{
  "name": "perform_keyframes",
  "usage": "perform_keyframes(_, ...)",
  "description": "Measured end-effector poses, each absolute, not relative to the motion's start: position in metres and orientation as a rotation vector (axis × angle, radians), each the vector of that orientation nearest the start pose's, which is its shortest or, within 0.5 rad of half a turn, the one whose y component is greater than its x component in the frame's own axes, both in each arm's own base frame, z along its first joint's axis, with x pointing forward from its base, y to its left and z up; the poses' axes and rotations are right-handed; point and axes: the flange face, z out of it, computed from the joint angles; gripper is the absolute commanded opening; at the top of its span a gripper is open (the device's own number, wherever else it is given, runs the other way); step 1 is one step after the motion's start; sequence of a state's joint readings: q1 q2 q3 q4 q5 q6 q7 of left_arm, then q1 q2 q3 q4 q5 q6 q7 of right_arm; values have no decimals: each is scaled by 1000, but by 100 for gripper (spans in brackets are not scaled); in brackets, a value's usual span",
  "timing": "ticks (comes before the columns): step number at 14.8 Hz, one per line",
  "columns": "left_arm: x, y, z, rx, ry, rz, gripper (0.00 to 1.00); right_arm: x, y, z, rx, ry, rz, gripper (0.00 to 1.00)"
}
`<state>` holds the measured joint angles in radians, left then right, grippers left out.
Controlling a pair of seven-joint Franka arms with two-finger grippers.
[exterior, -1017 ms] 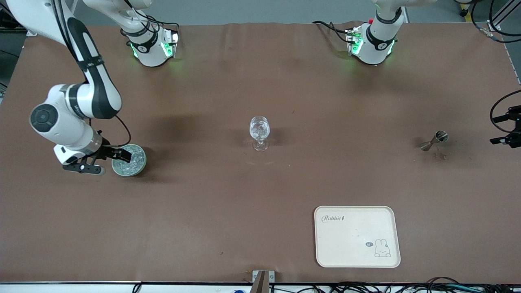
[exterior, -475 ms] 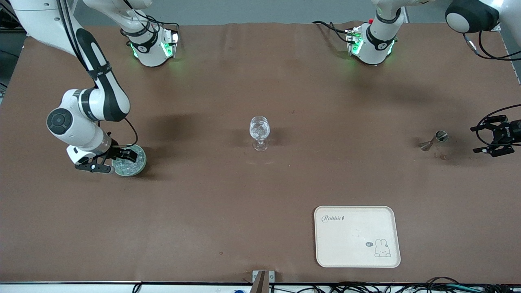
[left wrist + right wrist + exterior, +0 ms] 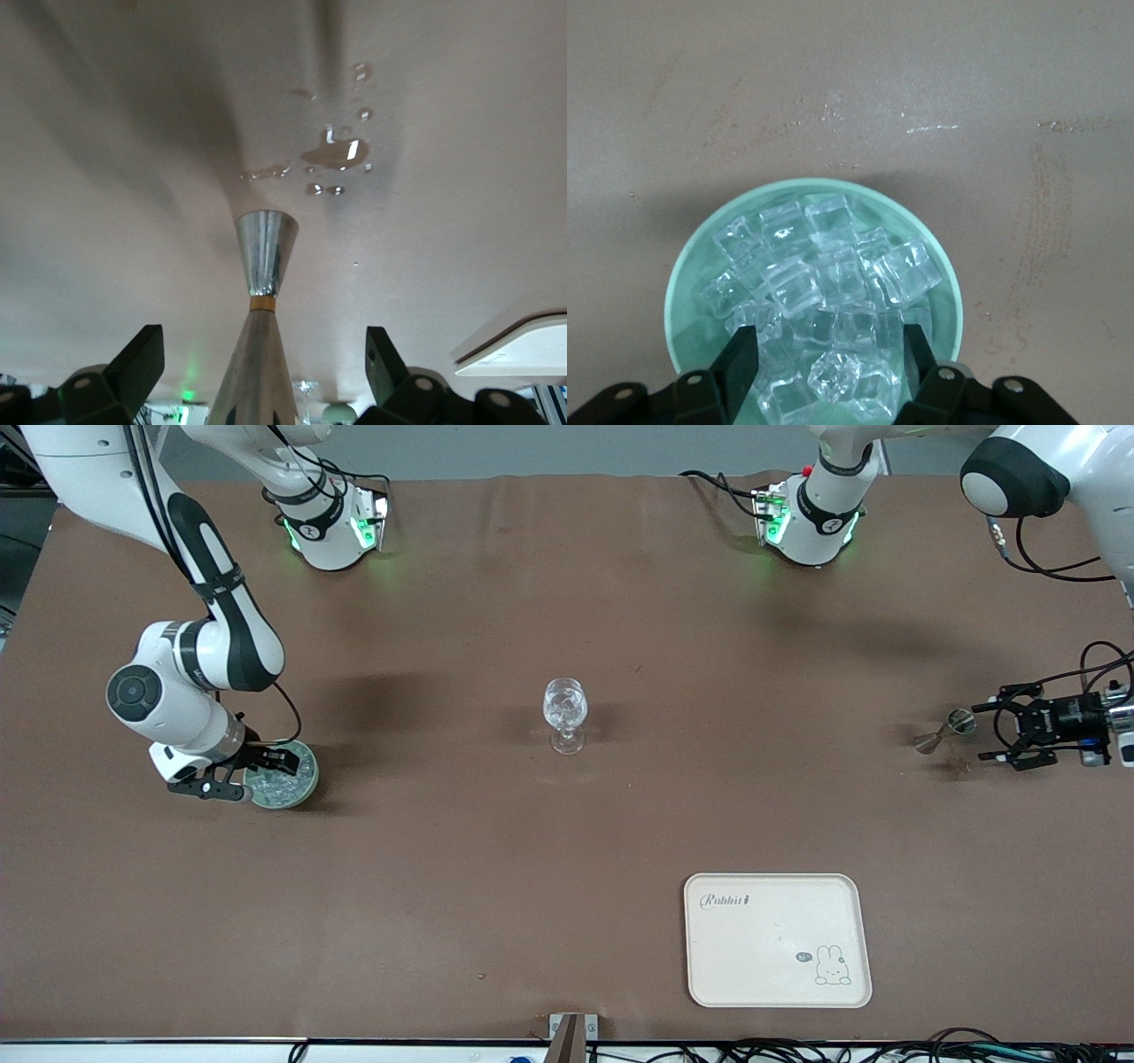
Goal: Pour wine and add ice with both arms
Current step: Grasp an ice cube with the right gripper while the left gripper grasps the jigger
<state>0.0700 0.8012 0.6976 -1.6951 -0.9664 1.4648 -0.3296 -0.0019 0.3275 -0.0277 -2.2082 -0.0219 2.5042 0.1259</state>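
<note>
- The step in hand looks like the ice pick-up: the right hand [image 3: 828, 354] is down in the pale green dish [image 3: 306, 766] at the right arm's end of the desk [image 3: 567, 841], its fingers [image 3: 740, 359] partly spread around the ice [image 3: 819, 292], with no cube clearly gripped yet.
- Next it likely needs to pinch one cube and lift straight up, clearing the dish rim.
- The left hand [image 3: 266, 367] hangs wide and empty just beside the metal jigger [image 3: 943, 729], which stands upright near the left arm's end; in the left wrist view the jigger runs between the fingers. A small spill [image 3: 337, 155] wets the desk by it.
- The clear goblet [image 3: 565, 713] stands mid-desk, well apart from both hands.
- The cream tray [image 3: 778, 941] lies nearer the front camera, empty.
- Open desk surrounds the goblet; the left hand works close to the desk's end edge.
</note>
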Motion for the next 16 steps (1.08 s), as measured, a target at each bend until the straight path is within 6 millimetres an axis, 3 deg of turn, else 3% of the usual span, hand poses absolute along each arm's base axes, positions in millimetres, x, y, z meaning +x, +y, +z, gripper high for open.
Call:
perform_keyframes(6, 483, 305, 143, 1669, 1610, -860, 95, 548, -16, 220, -3157, 216, 67, 64)
perform_keyframes(11, 467, 298, 127, 1574, 1587, -872, 87, 548, -16, 215, -3157, 215, 62, 58)
perform_keyframes(16, 467, 301, 120, 1506, 1597, -834, 78, 547, -16, 213, -3157, 225, 69, 32)
